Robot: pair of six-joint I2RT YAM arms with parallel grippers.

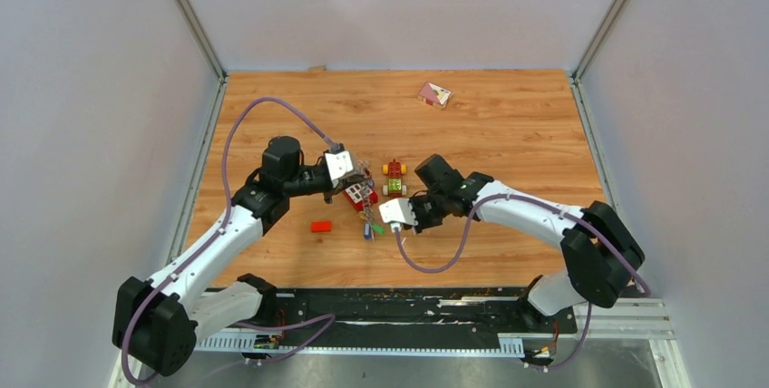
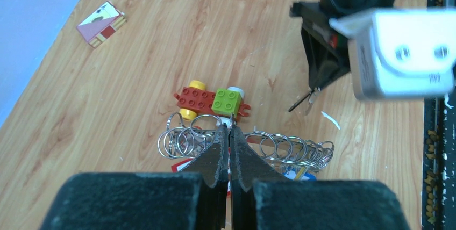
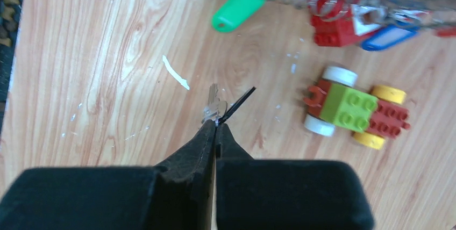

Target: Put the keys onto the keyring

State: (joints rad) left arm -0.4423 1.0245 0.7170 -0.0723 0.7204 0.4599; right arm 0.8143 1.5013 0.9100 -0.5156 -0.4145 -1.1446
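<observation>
Top view: one toy car (image 1: 394, 178), one loose red brick (image 1: 321, 226) and one card (image 1: 433, 94) on the surface (image 1: 508, 134). Left wrist: the left end effector (image 2: 228, 129) clamps the keyring (image 2: 290, 148) beside the car. Right wrist: the right end effector (image 3: 215, 125) pinches one silver key (image 3: 213, 102).

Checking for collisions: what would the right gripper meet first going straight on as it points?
Likely the bare table top, ahead of the right gripper and the small silver key its jaws pinch; depth is unclear.
</observation>
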